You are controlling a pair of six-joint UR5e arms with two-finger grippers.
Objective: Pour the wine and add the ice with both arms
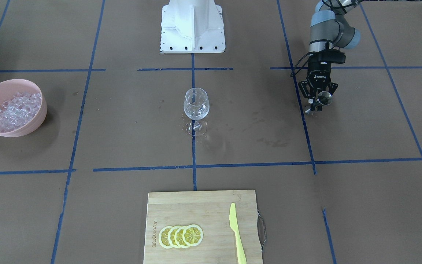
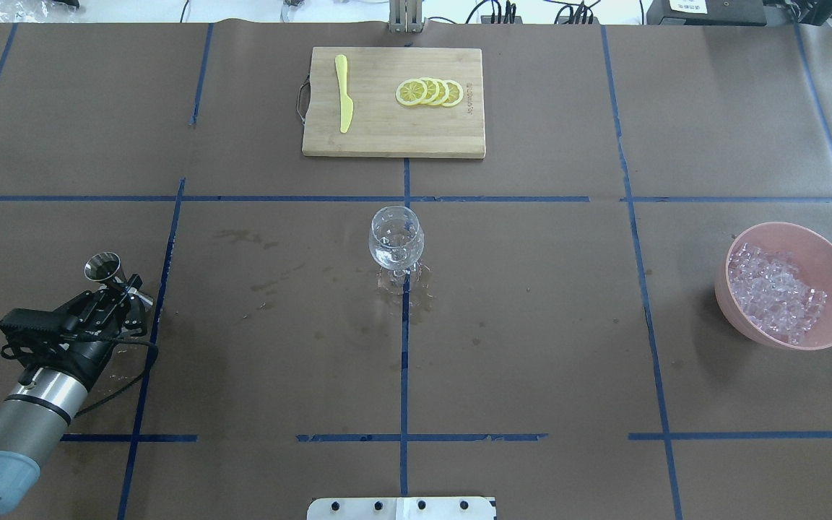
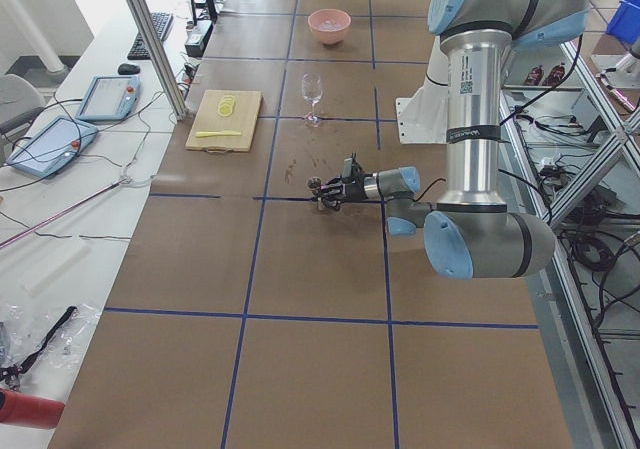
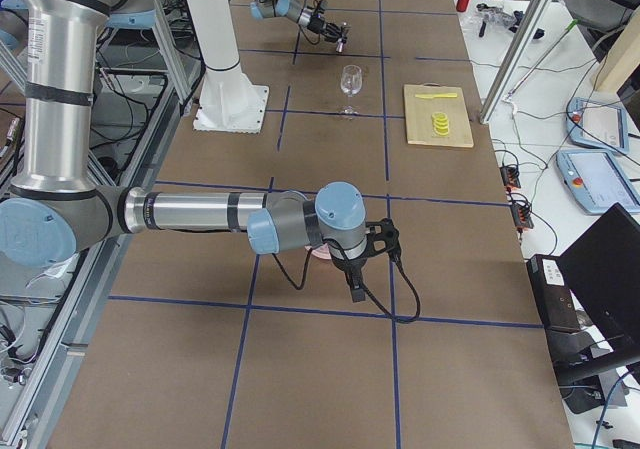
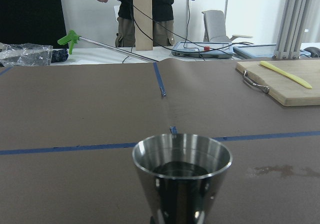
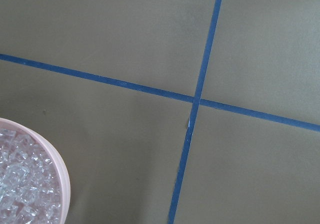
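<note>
My left gripper point(image 1: 316, 104) is shut on the waist of a steel jigger point(image 1: 324, 98), held just above the table at my left. The jigger's point(image 2: 103, 267) wide mouth points up. In the left wrist view the jigger's point(image 5: 182, 179) inside looks dark. A clear wine glass point(image 2: 396, 238) stands upright at the table's middle. At my right, ice point(image 2: 773, 292) fills a pink bowl point(image 2: 791, 226). The right arm point(image 4: 300, 219) reaches over the bowl's spot. Its fingers are open. The right wrist view catches the bowl's rim point(image 6: 61, 176).
A wooden cutting board point(image 2: 387, 141) at the far side carries lemon slices point(image 2: 430, 92) and a yellow knife point(image 2: 344, 94). The white pedestal base point(image 1: 192, 27) stands at the near side. Damp stains point(image 2: 264, 285) mark the paper between the jigger and the glass. A person stands beyond the table's end.
</note>
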